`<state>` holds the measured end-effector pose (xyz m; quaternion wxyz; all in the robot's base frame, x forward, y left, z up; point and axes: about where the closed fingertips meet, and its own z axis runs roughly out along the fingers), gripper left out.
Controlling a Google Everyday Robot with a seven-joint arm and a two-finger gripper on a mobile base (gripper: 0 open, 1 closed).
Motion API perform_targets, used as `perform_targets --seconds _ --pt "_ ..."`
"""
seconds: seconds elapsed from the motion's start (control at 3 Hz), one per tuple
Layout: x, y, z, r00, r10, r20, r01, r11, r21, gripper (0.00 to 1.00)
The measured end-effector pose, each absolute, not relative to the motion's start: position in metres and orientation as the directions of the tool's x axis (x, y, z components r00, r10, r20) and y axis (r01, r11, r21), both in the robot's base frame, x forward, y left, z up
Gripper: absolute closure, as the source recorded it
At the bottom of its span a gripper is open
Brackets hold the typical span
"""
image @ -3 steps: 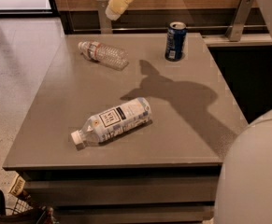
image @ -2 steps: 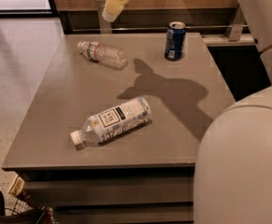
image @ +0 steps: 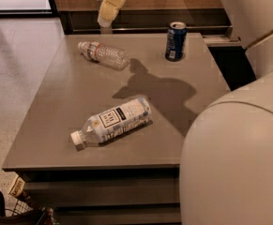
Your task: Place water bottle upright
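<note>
The water bottle (image: pixel 103 55) lay on its side at the bench's (image: pixel 51 125) far left, cap pointing left. The gripper (image: pixel 106 20) hung above its far side, apart from it; it was fully open. A larger bottle (image: pixel 113 121) lay nearer, a blue can (image: pixel 176 41) stood rightward.

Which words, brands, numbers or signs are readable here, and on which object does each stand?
None reads clearly.
Larger bottle: white label with dark lettering, too blurred to read.
Water bottle: red-and-white band, no legible words.
Blue can: pale patch low on its side, illegible.
Hand, hanging above the table's far edge behind the water bottle: no marking visible.
</note>
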<state>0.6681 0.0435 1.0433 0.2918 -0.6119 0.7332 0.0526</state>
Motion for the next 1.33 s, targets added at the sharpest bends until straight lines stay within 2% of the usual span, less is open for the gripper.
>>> perform_targets --seconds 0.33,0.67,1.33 --pt "0.679 0.096 0.988 -0.109 -0.939 -0.325 -0.944 0.2 -0.261 0.0" --pt "0.702 0.114 0.954 -0.145 -0.947 -0.285 -0.946 0.218 -0.241 0.0" --pt "0.744 0.107 0.928 -0.214 -0.948 -0.236 -0.924 0.274 -0.265 0.0"
